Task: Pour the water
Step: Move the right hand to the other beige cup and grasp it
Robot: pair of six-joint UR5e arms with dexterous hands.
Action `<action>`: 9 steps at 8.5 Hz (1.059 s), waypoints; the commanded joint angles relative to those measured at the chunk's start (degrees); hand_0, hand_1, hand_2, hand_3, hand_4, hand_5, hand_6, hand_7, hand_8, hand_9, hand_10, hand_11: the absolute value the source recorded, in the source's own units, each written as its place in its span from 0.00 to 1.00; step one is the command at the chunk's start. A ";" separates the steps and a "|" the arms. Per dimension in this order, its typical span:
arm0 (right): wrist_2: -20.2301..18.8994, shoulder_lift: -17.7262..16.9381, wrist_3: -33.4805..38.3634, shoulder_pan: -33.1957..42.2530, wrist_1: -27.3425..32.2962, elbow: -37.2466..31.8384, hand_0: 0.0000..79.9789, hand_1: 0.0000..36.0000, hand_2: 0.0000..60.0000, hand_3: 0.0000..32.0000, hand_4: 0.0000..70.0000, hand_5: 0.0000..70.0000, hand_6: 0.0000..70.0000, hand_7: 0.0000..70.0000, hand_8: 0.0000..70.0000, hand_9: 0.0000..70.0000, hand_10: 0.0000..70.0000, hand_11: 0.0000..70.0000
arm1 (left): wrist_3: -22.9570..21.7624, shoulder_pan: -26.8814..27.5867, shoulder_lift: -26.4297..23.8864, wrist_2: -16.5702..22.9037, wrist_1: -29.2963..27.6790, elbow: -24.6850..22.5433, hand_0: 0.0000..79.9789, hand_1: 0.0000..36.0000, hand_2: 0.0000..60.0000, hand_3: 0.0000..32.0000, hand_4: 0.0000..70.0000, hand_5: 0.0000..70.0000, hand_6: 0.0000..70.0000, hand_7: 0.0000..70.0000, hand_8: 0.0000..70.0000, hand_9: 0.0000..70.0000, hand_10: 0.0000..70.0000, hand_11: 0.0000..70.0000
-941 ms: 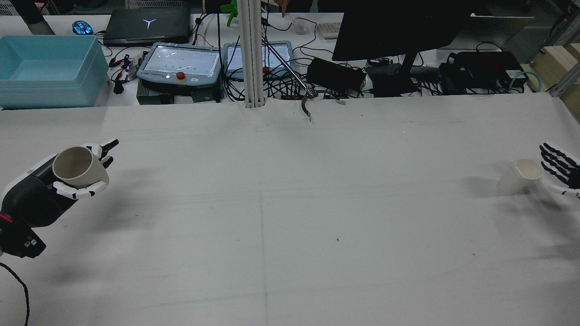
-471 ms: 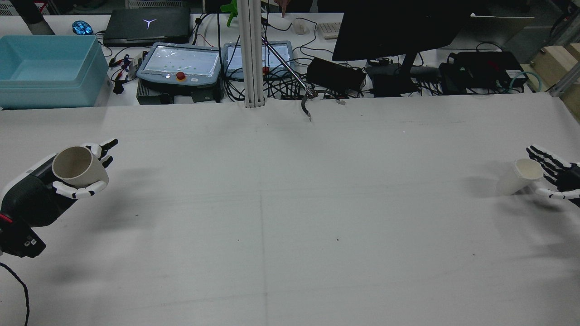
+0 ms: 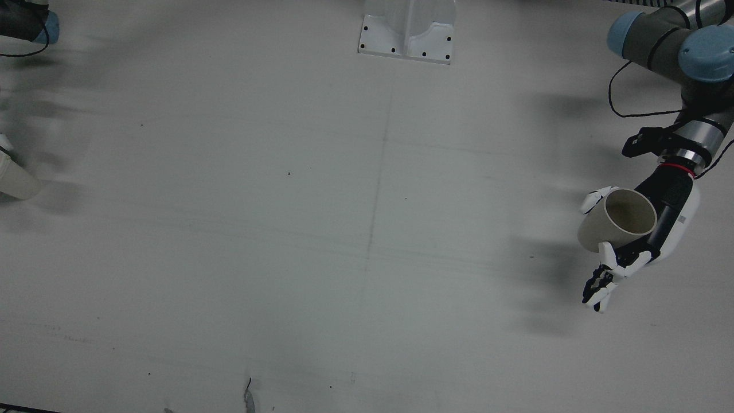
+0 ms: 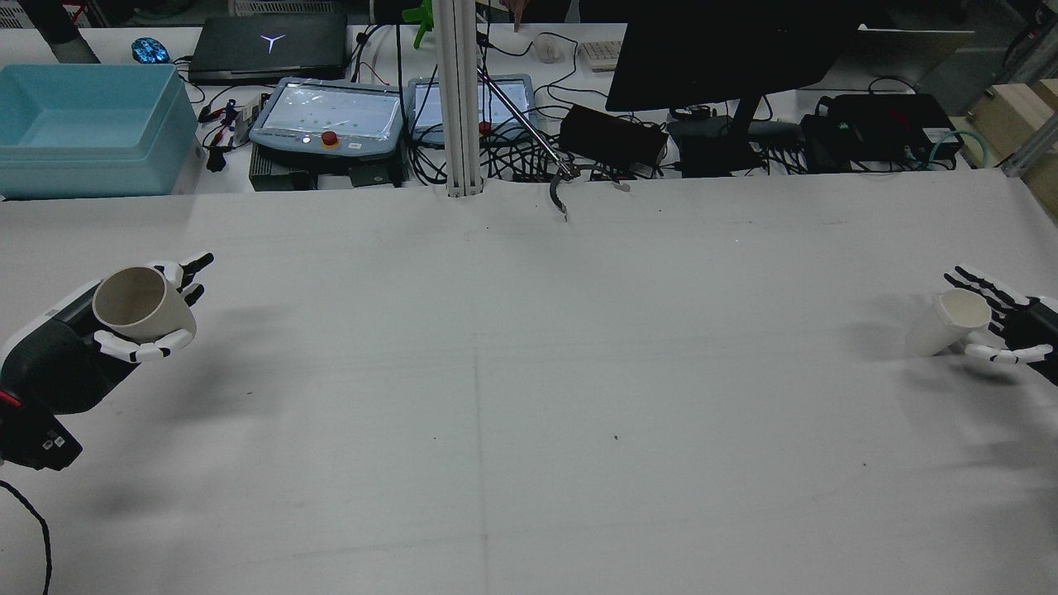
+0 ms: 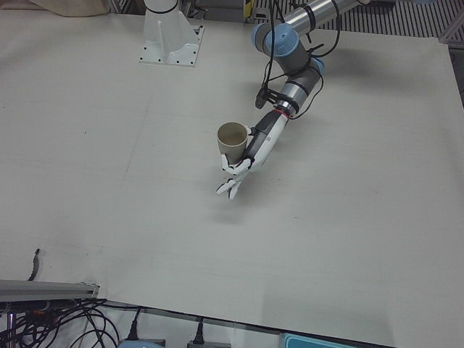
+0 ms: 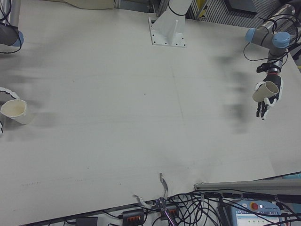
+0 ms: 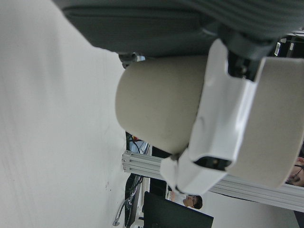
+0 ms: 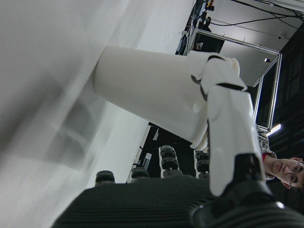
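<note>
A beige cup [image 4: 145, 307] is held off the table at the rear view's left, my left hand [image 4: 124, 330] shut on it, mouth up and tilted. It also shows as the beige cup [image 3: 616, 221] in my left hand [image 3: 631, 252] from the front, and close up as the cup [image 7: 161, 109]. A white cup [image 4: 946, 322] stands on the table at the far right. My right hand [image 4: 1004, 322] is open beside it, fingers stretched behind it and thumb in front. In the right hand view the thumb [image 8: 228, 118] lies against the white cup [image 8: 147, 88].
Beyond the table's far edge stand a blue bin [image 4: 83, 124], two teach pendants [image 4: 326, 116], a monitor [image 4: 727, 49] and tangled cables. An aluminium post [image 4: 459, 99] rises at the far edge. A white pedestal base [image 3: 407, 34] sits at the near-robot edge.
My right hand has moved in toward the white cup and lowered, so its fingers now bracket it. The cup has stayed put. My left hand with the beige cup has barely shifted.
</note>
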 commanded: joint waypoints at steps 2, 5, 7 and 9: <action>6.15 0.54 -0.21 -5.81 -3.16 4.97 0.88 1.00 0.44 0.00 0.00 0.15 0.21 0.25 0.03 0.03 0.00 0.00 | 0.00 -0.12 0.26 -0.27 -0.71 0.08 1.00 1.00 1.00 0.00 0.45 1.00 0.16 0.14 0.02 0.01 0.03 0.11; 8.80 3.09 -0.12 -9.35 -6.25 5.33 1.00 1.00 0.74 0.00 0.04 0.25 0.51 0.73 0.40 0.57 0.00 0.00 | -0.17 -0.29 1.14 -0.27 -1.67 0.08 1.00 1.00 1.00 0.00 0.44 1.00 0.15 0.14 0.02 0.01 0.03 0.11; 9.60 2.48 0.23 -9.26 -6.51 8.57 1.00 1.00 0.97 0.00 0.00 0.34 0.68 0.92 0.68 0.93 0.02 0.09 | -0.17 -0.29 1.23 -0.27 -1.77 0.08 1.00 1.00 1.00 0.00 0.44 1.00 0.15 0.14 0.02 0.01 0.03 0.11; 9.60 -0.31 0.32 -9.00 -10.53 16.97 1.00 1.00 1.00 0.00 0.00 0.39 0.74 0.96 0.75 1.00 0.07 0.18 | -0.17 -0.20 1.14 -0.27 -1.68 0.08 1.00 1.00 1.00 0.00 0.44 1.00 0.15 0.14 0.02 0.01 0.03 0.12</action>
